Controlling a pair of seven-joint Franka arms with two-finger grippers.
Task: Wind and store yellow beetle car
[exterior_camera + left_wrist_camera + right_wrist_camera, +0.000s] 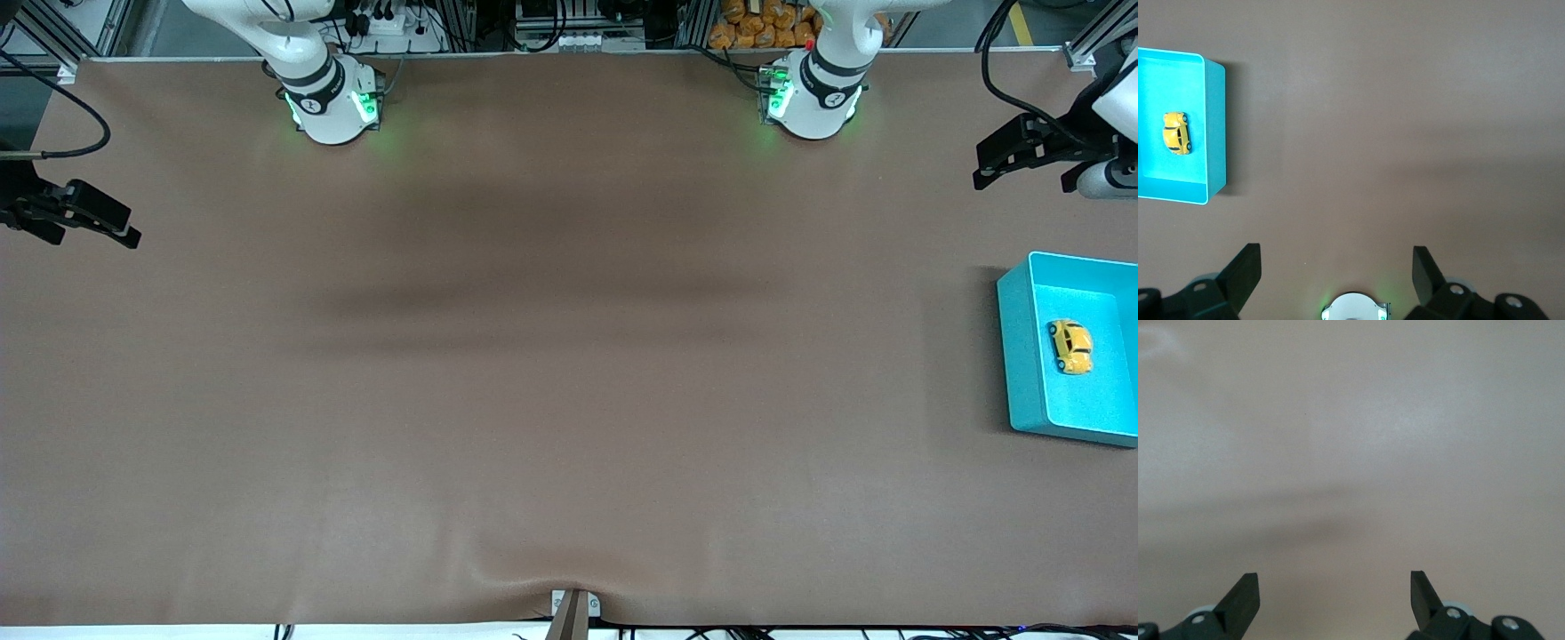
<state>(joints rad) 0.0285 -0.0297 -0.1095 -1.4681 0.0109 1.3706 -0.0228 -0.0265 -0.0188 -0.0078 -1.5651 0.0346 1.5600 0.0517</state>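
The yellow beetle car (1069,346) lies inside the teal bin (1022,356), at the left arm's end of the table. The left wrist view shows the car (1177,133) resting on the floor of the bin (1217,127). My left gripper (985,164) is open and empty, held high over the table near the bin, apart from it. Its own view shows it (1337,259) over bare cloth. My right gripper (124,227) is open and empty, held up over the right arm's end of the table. Its own view (1335,582) shows only cloth.
A brown cloth (551,373) covers the table. The left arm's base (813,98) and the right arm's base (333,102) stand along the edge farthest from the front camera. A small bracket (570,613) sits at the nearest edge.
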